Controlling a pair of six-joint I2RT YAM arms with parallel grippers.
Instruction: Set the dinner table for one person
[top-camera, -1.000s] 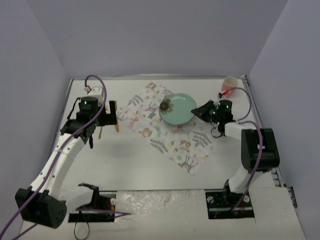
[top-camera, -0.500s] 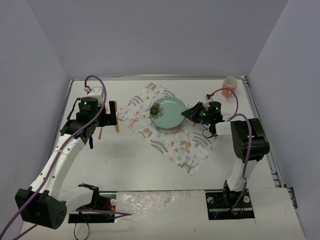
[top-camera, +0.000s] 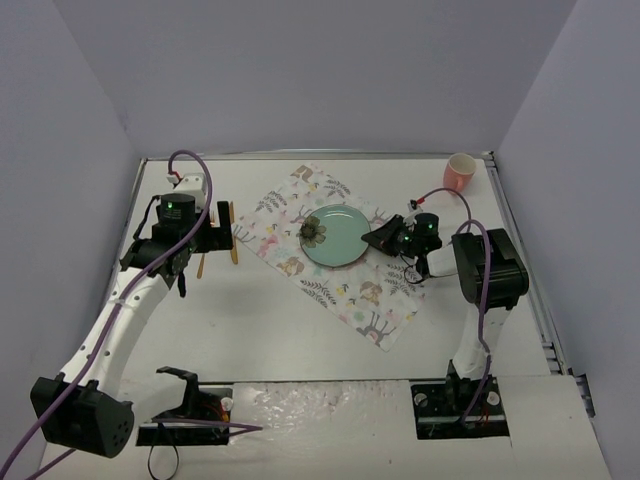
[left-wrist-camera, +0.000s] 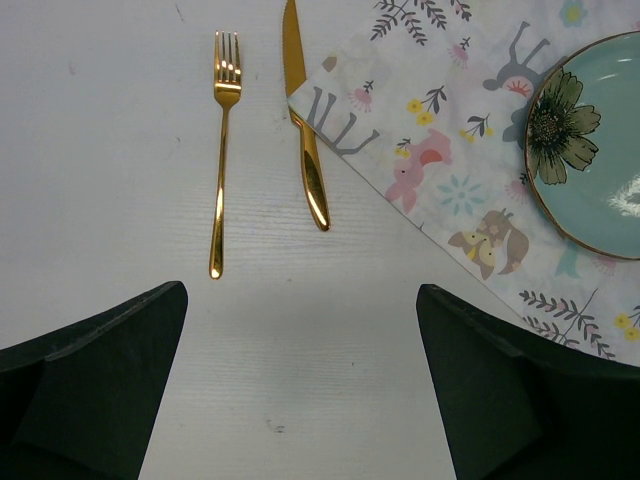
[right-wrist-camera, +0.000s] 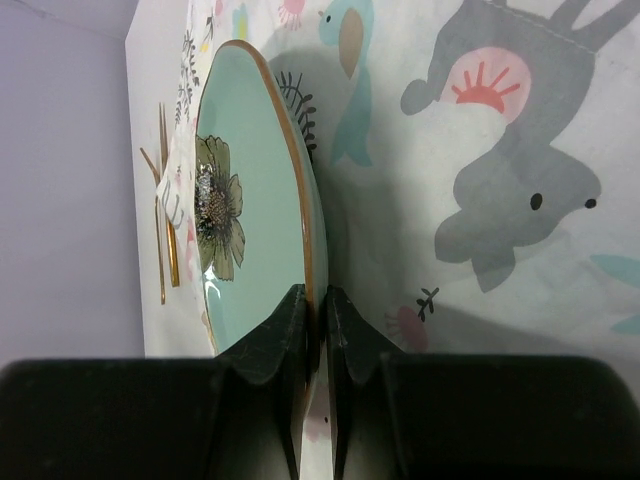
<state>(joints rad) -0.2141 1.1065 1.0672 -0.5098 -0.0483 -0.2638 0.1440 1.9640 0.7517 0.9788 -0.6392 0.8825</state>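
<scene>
Pointing toward dinner table's (top-camera: 260, 320) far edge: fork (left-wrist-camera: 220, 150), knife (left-wrist-camera: 300, 125).

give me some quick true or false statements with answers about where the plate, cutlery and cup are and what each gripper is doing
1. The right gripper has its fingers clamped on the rim of the plate. True.
2. The fork lies on the placemat. False: it lies on the bare table, left of the knife.
3. The cup stands off the placemat, near the table's far right corner. True.
4. The left gripper holds the knife. False: it is open and holds nothing; the knife lies on the table by the placemat's corner.
</scene>
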